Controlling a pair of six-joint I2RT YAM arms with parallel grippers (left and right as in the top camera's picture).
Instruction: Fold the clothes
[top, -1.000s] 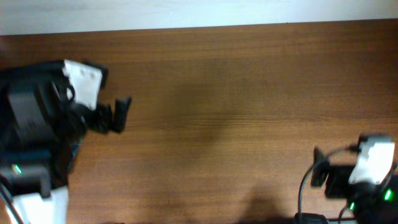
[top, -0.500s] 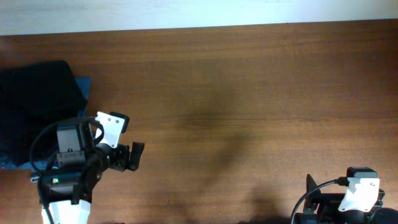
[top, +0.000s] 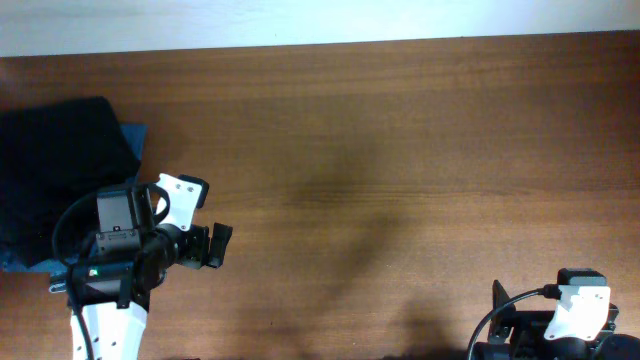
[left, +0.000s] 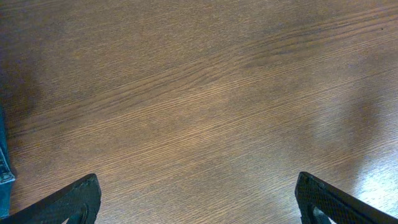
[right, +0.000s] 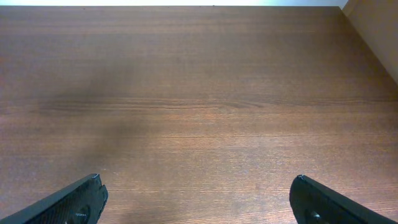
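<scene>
The black garment is seen lying at the left edge of the table, over blue denim. The left gripper is held near it above bare wood, jaws spread wide with nothing between them. The right gripper is likewise parted, well apart at the near right corner.

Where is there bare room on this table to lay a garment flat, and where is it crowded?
Free: the middle of the table, from the left arm to the right edge and far edge; also the near strip between it and the right arm. Crowded: the left end, where the black garment lies over blue denim.
</scene>
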